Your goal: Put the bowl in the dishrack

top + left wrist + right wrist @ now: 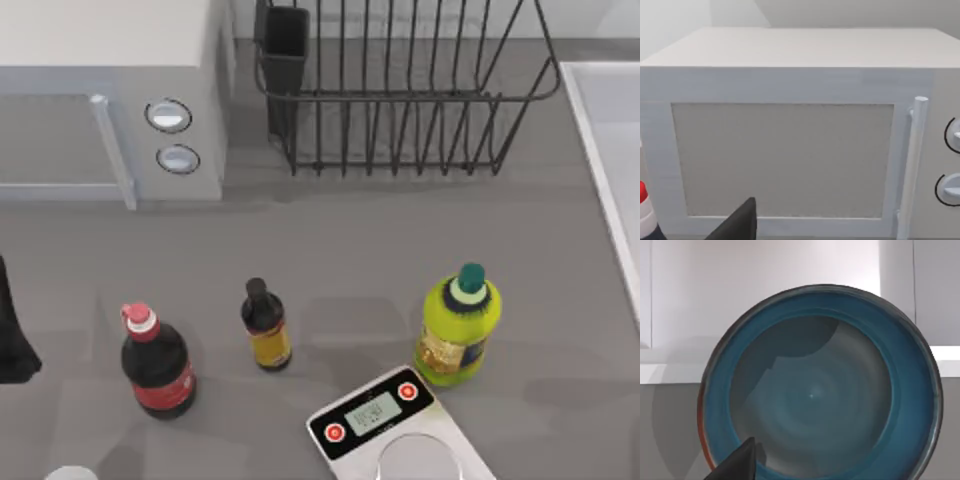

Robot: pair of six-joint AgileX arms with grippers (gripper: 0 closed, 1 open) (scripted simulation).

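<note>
While right hand (pixel 735 462) faces blue bowl (pixel 815 390) (grip can't tell), dishrack (pixel 400 90) at back, left arm (pixel 12 330) parked.

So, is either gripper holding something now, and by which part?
The right gripper seems to hold the blue bowl by its rim. The left gripper, facing the microwave, holds nothing.

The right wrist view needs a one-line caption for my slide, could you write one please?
Blue bowl seen tilted and close up from the right arm's wrist, one dark fingertip at its lower rim.

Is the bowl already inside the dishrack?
No, the dishrack holds nothing between its bars in the top view; the blue bowl is in front of the right wrist camera.
</note>
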